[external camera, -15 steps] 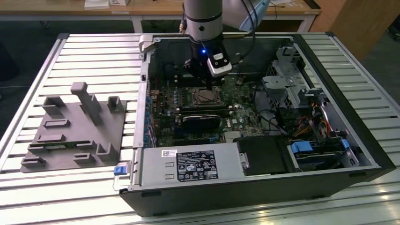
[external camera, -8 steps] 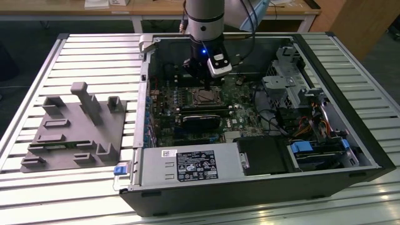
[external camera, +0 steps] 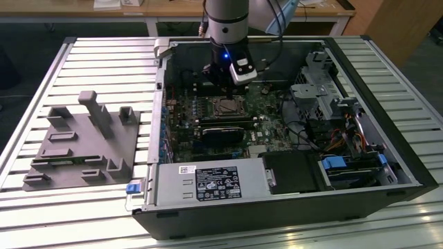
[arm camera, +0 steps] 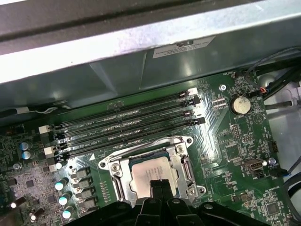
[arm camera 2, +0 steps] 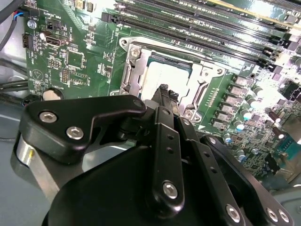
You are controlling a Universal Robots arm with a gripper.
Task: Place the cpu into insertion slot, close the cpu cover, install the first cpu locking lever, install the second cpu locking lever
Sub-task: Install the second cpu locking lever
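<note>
1. An open computer case [external camera: 387, 155] is seen lying on a slatted table [external camera: 104, 57] in the exterior view. Inside it are held a green motherboard [external camera: 266, 129], a power supply [external camera: 207, 182] at the near edge, and a drive cage [external camera: 325, 93] with cables toward the exterior view's right.

2. A grey fixture [external camera: 80, 142] with upright posts is seen on the table outside the case, toward the exterior view's left and well apart from the arm.

3. The cpu [arm camera: 151, 173] is found seated flat in the socket [arm camera: 117, 170], its grey-silver top exposed in both wrist views [arm camera 2: 167, 77].

4. The cpu cover [arm camera 2: 134, 70] appears as a metal frame lying around the cpu. Whether it is latched cannot be told.

5. The gripper [arm camera 2: 165, 91] is seen directly over the socket with its two black fingertips [arm camera 2: 162, 89] drawn together, nothing between them. The tips are placed at the cpu's edge; contact cannot be confirmed.

6. In the exterior view the arm [external camera: 227, 21] is shown descending into the case, with the gripper [external camera: 231, 92] just above the socket [external camera: 227, 107].

7. Four memory slots [arm camera: 127, 125] beside the socket and a coin battery [arm camera: 240, 104] are shown in the first wrist view, along with the case's grey wall [arm camera: 141, 70].

8. A row of capacitors [arm camera 2: 240, 110] beside the socket and the gripper's black linkage [arm camera 2: 80, 125] are shown in the second wrist view.
</note>
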